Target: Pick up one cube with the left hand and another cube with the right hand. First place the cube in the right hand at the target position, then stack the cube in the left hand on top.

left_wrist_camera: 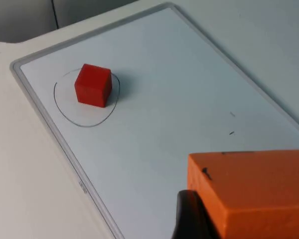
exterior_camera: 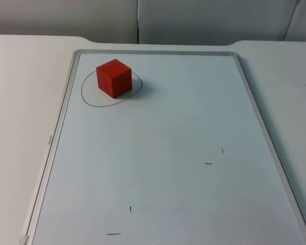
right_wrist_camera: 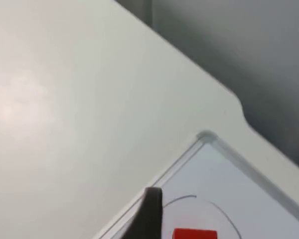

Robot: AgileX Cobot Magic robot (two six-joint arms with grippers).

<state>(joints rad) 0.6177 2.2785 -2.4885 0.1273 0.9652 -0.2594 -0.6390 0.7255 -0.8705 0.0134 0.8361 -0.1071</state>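
Red cube [exterior_camera: 113, 77]: sits inside the drawn ring [exterior_camera: 86, 97], well ahead of our left jaws.
Left jaws: clamped on the orange cube [left_wrist_camera: 249, 191].
Right jaws: part open and empty.
Stacking: we should centre orange squarely over red, then lower gently.

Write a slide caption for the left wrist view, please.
Left gripper holds an orange cube above the whiteboard; red cube sits inside the drawn circle.

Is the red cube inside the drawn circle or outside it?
Inside. The red cube sits within the drawn circle on the whiteboard; the pen line runs around its base.
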